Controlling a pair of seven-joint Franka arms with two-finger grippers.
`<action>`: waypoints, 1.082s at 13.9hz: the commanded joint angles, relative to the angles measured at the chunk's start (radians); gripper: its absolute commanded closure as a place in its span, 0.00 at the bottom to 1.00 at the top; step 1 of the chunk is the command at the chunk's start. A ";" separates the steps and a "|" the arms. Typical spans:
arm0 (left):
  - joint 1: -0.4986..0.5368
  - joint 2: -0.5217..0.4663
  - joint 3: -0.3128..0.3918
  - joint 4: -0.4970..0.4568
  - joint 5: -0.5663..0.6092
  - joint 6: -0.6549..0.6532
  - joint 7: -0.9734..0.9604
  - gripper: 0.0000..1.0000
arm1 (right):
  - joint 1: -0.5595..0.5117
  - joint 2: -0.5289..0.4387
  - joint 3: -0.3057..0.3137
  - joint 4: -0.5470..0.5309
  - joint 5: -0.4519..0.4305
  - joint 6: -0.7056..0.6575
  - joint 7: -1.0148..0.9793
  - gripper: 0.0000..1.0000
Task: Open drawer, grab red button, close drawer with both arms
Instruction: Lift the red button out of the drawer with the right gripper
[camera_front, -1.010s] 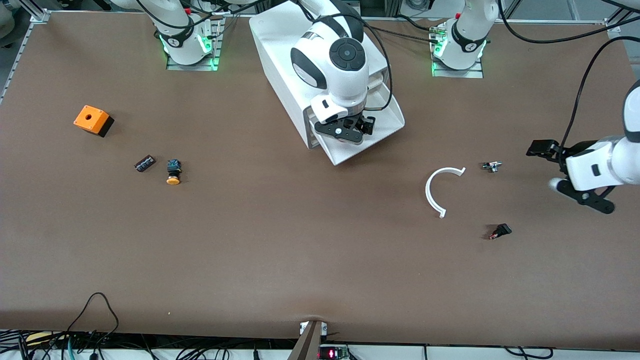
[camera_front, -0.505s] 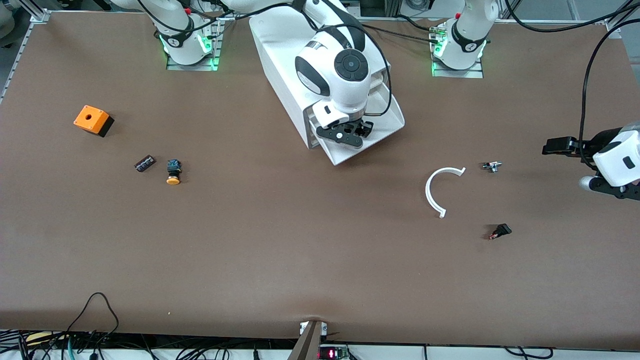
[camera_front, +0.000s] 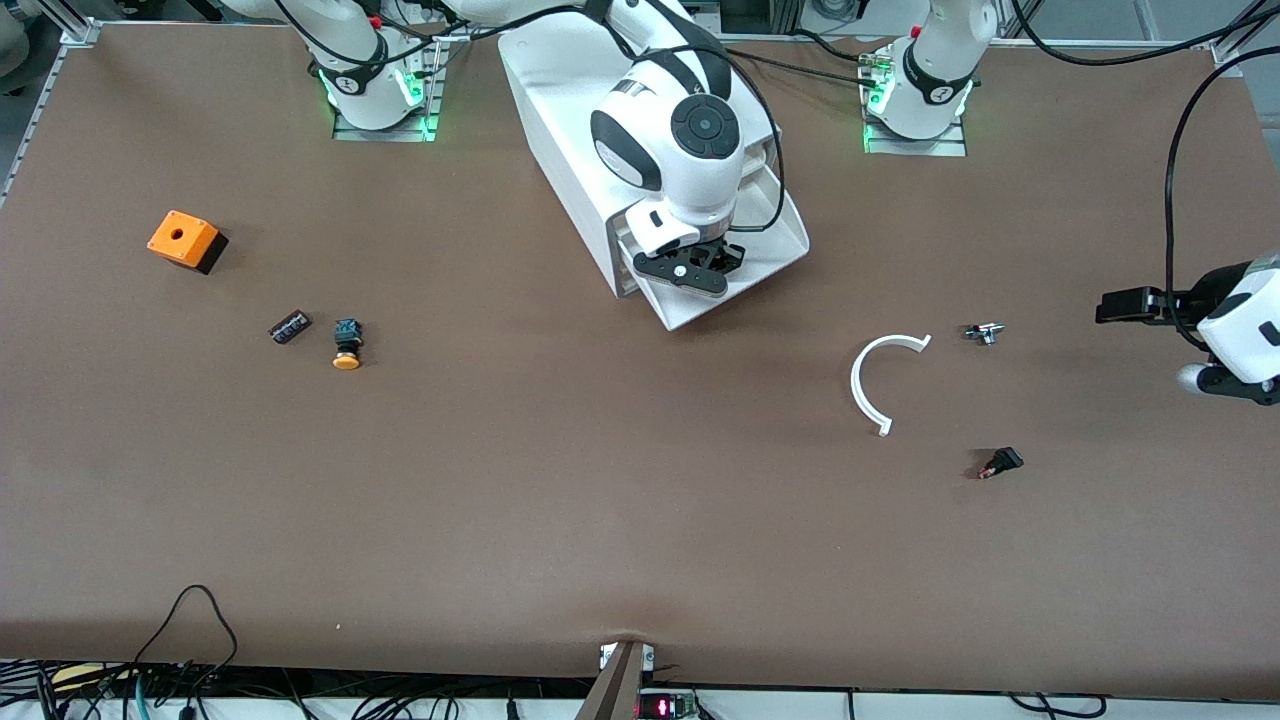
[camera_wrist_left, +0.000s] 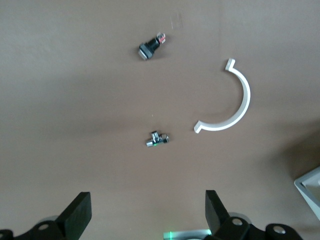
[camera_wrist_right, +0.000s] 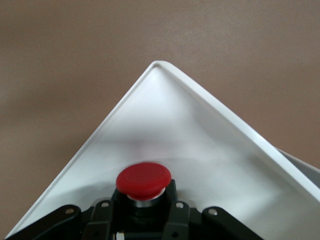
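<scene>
Fingers (camera_wrist_right: 107, 220) of your right gripper (camera_front: 700, 268) sit low inside the open drawer (camera_front: 775, 245), one on each side of the button's black body, and the right wrist view shows the red cap of the button (camera_wrist_right: 143, 181) standing upright between them. I judge they are closed on it or very nearly so; the contact itself is hidden below the cap. Make sure the squeeze lands on the body, not on the rounded cap, which would likely slip.

When you lift, go straight up until the button is above the drawer's rim. The drawer is shallow, yet dragging sideways could catch the button on its wall or shove the drawer on its runners in the cabinet (camera_front: 565, 150). Keep the cap upright as you rise, so the grip does not twist.

Your left gripper (camera_front: 1150, 335) waits over the counter (camera_front: 600, 500) at the left arm's end, fingers (camera_wrist_left: 77, 217) spread wide and holding nothing. Below it lie a small metal fitting (camera_wrist_left: 156, 139), a white curved piece (camera_wrist_left: 235, 107) and a small black part (camera_wrist_left: 150, 46); none of them belongs to this job, so leave them alone. That arm looks like the natural one to push the drawer shut, but hold it back until the right arm has cleared the drawer front, or the two could meet over the cabinet.
</scene>
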 joint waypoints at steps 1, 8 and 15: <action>0.007 -0.015 -0.006 -0.032 0.025 0.043 -0.006 0.00 | -0.001 0.010 -0.013 0.093 -0.008 -0.084 -0.020 0.99; -0.019 0.058 -0.132 -0.147 -0.021 0.090 -0.399 0.00 | -0.191 -0.112 -0.007 0.107 0.044 -0.271 -0.383 0.99; -0.019 0.026 -0.404 -0.456 -0.007 0.488 -0.927 0.00 | -0.481 -0.218 -0.038 0.078 0.111 -0.526 -0.980 0.99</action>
